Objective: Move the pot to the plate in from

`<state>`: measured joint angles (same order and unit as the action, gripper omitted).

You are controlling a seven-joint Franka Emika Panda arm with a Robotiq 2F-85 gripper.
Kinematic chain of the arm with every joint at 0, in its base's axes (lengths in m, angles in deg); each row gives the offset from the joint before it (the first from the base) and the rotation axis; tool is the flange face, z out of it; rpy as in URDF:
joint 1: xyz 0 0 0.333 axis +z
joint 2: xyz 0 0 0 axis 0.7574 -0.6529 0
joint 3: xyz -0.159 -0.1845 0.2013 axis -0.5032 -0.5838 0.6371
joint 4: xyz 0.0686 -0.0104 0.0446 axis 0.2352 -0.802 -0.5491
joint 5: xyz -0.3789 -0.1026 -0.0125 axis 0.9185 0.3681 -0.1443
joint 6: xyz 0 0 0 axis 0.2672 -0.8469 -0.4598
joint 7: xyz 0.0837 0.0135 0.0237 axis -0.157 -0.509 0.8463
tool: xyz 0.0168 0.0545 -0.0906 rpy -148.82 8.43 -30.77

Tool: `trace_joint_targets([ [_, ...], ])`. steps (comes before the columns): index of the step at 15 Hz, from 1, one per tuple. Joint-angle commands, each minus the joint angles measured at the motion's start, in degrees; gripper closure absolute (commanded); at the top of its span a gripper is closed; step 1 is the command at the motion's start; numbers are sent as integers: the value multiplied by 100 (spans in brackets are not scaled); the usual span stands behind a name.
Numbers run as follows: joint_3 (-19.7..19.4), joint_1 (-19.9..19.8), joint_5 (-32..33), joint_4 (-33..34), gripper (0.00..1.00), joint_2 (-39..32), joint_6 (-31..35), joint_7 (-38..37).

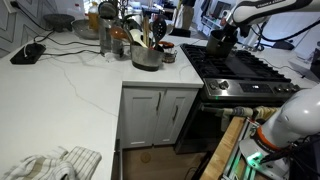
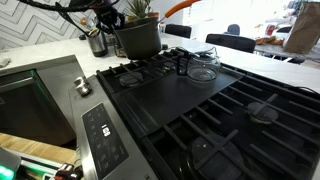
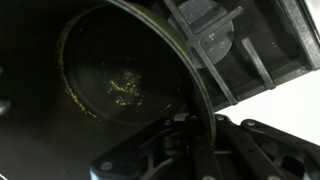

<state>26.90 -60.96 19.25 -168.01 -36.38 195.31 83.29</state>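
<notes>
Gripping dark pot by rim, gripper holds it over stove's back corner beside tabletop edge; fingers clamped astride wall, likely for level carry. Plate not discernible.

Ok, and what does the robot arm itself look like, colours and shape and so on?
The arm is a chain of smooth, rounded white segments with dark joints in an exterior view. The gripper at its end is black; the wrist view shows matte black linkage bars with pivot pins. Some lettering shows on the white arm, and a looping black cable can be made out clearly.
</notes>
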Motion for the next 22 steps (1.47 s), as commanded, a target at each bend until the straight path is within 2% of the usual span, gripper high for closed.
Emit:
trace_joint_targets([
  [1,-86,31,-317,310,99,-335,24,295],
  [9,-182,-162,-1460,1439,99,-1279,-173,1429],
  [15,-124,-604,-2401,2408,99,-2125,-498,2456],
  [22,123,-1061,-2542,3217,99,-2805,-840,2795],
])
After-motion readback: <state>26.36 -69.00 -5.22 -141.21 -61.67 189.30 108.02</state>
